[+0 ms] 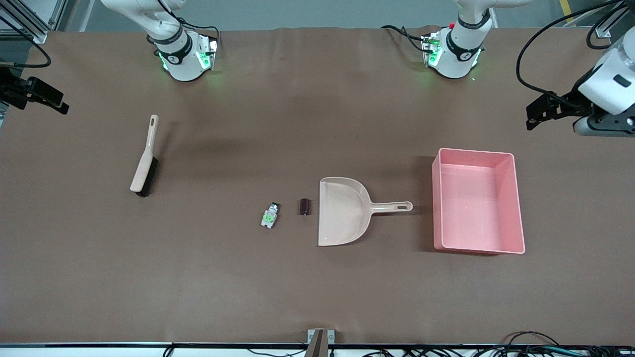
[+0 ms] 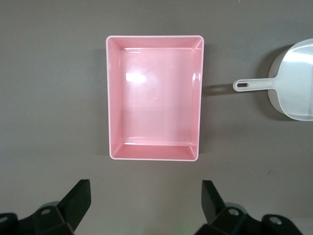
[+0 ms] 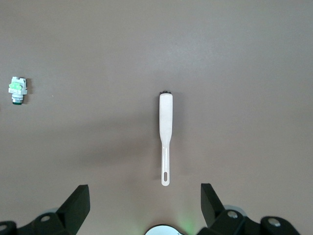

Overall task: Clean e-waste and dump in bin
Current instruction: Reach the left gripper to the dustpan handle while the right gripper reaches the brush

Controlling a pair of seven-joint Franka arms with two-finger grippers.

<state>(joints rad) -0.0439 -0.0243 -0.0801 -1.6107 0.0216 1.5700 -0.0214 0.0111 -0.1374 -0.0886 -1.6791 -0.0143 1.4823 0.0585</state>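
The 2 bits of e-waste lie on the brown table (image 1: pixel 297 297) near its middle: the whitish-grey component (image 1: pixel 269 215) with a bright green part and a dark tip, and just beside it, toward the left arm's end, the dark maroon cylinder (image 1: pixel 304 207). The cylinder sits close to the open mouth of the beige dustpan (image 1: pixel 342 211), apart from it. The dustpan's handle points at the pink bin (image 1: pixel 477 201), which stands with nothing in it. A beige brush (image 1: pixel 145 157) with dark bristles lies well apart, toward the right arm's end. The left gripper (image 2: pixel 145 208) hangs high over the table near the bin, fingers spread wide and holding nothing. The right gripper (image 3: pixel 145 208) hangs over the brush's handle, fingers likewise spread and empty
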